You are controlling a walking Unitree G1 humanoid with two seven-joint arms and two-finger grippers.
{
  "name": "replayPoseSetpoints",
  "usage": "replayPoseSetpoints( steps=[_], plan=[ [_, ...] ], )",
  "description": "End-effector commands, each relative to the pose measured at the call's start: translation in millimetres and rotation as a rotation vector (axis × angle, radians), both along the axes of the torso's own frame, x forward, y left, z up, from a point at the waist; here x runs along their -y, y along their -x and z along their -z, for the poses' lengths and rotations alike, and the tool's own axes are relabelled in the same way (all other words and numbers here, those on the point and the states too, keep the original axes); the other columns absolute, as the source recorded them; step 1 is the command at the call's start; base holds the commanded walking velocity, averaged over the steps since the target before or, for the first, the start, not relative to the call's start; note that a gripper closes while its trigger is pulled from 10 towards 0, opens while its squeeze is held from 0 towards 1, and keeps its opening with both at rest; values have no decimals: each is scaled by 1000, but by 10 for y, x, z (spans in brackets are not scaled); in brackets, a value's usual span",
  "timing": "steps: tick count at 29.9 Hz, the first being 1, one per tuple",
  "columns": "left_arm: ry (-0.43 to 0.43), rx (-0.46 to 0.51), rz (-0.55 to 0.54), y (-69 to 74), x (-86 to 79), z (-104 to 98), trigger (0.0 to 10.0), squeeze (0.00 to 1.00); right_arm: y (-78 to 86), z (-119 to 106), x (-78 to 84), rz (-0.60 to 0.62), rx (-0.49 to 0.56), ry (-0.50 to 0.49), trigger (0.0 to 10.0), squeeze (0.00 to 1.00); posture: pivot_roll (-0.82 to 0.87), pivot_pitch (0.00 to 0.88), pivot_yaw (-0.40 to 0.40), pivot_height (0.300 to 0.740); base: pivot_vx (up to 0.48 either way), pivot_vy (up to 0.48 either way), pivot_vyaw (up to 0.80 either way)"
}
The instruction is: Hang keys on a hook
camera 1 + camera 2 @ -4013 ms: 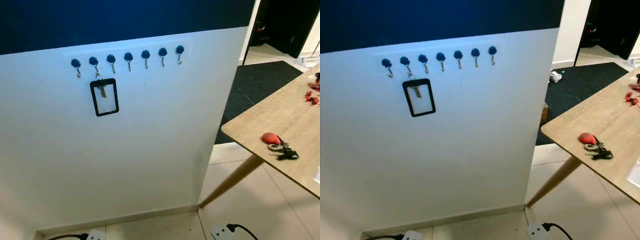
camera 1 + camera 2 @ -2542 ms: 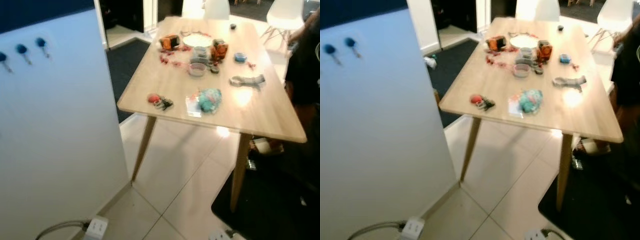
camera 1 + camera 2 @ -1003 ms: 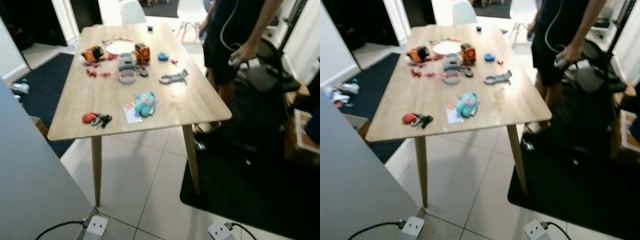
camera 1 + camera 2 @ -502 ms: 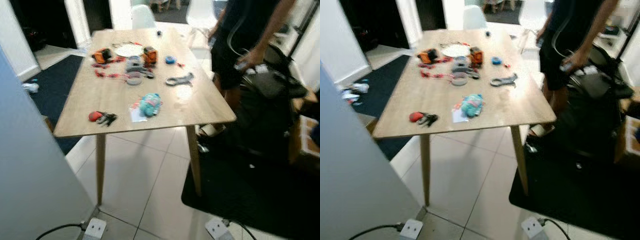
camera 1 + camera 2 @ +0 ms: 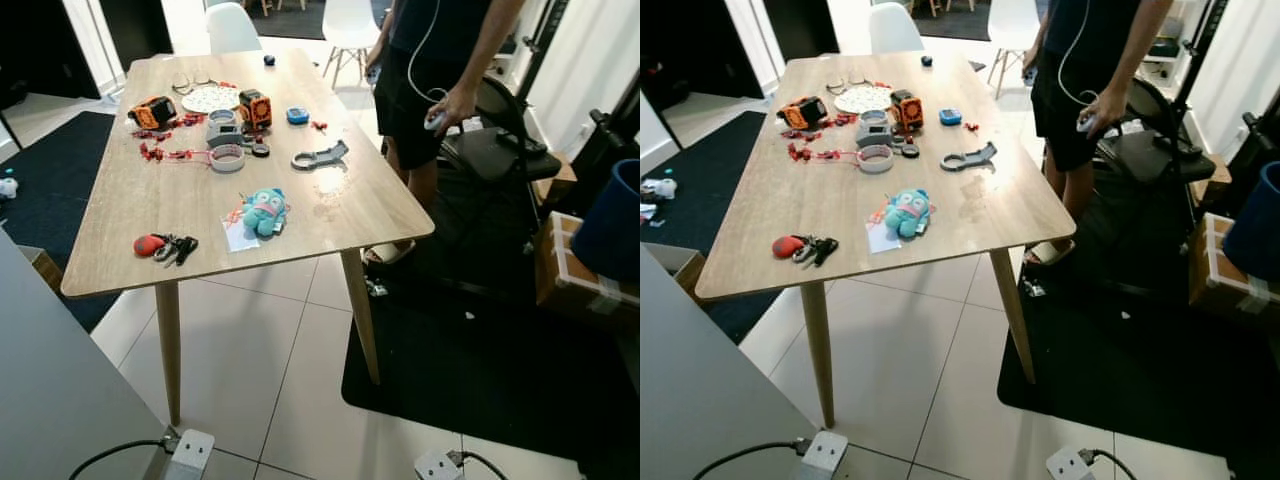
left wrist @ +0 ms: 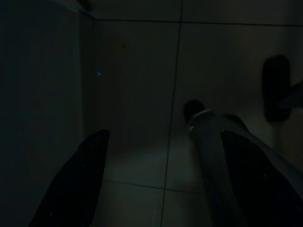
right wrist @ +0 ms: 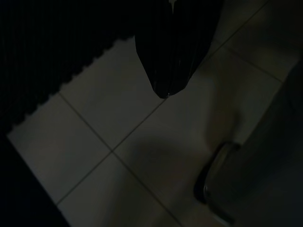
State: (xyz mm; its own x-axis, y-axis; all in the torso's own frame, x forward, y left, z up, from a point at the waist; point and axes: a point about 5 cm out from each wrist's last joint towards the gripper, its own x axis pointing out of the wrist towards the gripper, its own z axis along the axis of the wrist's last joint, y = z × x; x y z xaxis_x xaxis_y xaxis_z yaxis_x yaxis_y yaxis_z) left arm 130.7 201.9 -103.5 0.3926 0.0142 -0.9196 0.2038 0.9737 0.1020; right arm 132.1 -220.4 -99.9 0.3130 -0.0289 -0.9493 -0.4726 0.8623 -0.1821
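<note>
Lying near the tabletop (image 5: 120,270) corner, the keys (image 5: 166,246) with a red fob are not yet picked up; fetching and hanging are both left. Left gripper (image 6: 156,189) hangs open, right gripper (image 7: 174,45) closed, both empty over floor.

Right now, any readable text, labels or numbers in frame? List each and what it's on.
No text is readable.
The card lying under the teal plush toy on the table: any print is too small to read.
The orange and black toys near the table's far end: markings too small to read.
Both wrist views are too dark to show any text.
</note>
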Motion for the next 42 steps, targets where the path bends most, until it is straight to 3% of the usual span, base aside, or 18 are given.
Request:
replayPoseSetpoints(
  steps=[1,14,22,35,42],
  plan=[
    [-18,6,0,4,-32,-4,10000,0,17,9,-20,4,-2,-14,10000,0,-22,0,28,740,0,0,0],
    [-18,5,27,-3,-39,-8,10000,0,30,43,-177,-4,-3,-34,10000,0,-12,0,32,740,0,0,0],
    [-20,9,17,-17,-42,-13,10000,0,39,43,-166,-10,-6,-33,10000,0,-2,0,27,740,0,-464,0],
    [1,61,2,-148,8,-53,10000,0,-14,23,-145,-13,4,-29,10000,0,-5,0,24,740,0,0,0],
    [11,55,-7,-138,8,-49,10000,0,-19,23,-156,-14,3,-33,10000,0,-8,0,26,740,0,0,0]
  ],
)
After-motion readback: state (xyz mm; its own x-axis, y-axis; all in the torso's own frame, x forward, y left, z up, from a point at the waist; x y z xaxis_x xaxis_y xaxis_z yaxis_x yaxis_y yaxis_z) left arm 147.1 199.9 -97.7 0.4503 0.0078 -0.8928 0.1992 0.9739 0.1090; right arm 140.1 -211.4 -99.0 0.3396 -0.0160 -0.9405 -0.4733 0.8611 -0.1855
